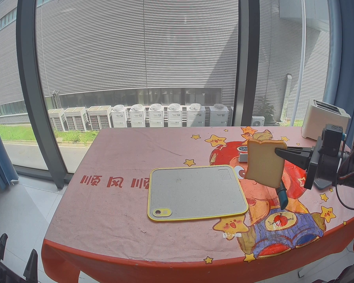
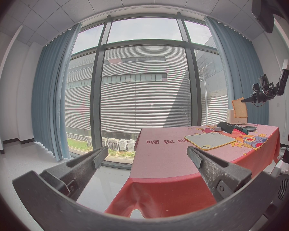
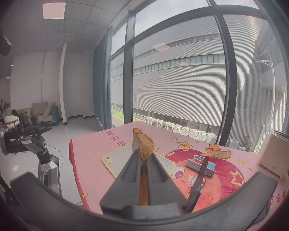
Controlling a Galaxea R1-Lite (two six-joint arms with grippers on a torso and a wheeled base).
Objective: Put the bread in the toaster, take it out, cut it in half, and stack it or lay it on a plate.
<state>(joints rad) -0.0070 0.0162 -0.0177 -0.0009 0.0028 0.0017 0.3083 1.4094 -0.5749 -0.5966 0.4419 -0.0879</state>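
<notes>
A slice of bread (image 1: 264, 162) hangs upright in the air over the right side of the table, pinched at its edge by my right gripper (image 1: 280, 151), which is shut on it. From the right wrist the bread (image 3: 142, 144) sticks out past the closed fingers (image 3: 135, 164). The white toaster (image 1: 323, 118) stands at the far right corner, behind the gripper. A grey cutting board (image 1: 196, 192) with a yellow rim lies mid-table, left of the bread. A knife (image 1: 281, 195) lies on the cloth below the bread. My left gripper (image 2: 147, 158) is open and empty, low and off the table's left front corner.
A small grey knife block (image 3: 200, 166) sits on the cloth behind the bread, near the window side. The tablecloth (image 1: 118, 201) is bare left of the board. A large window runs along the table's far edge.
</notes>
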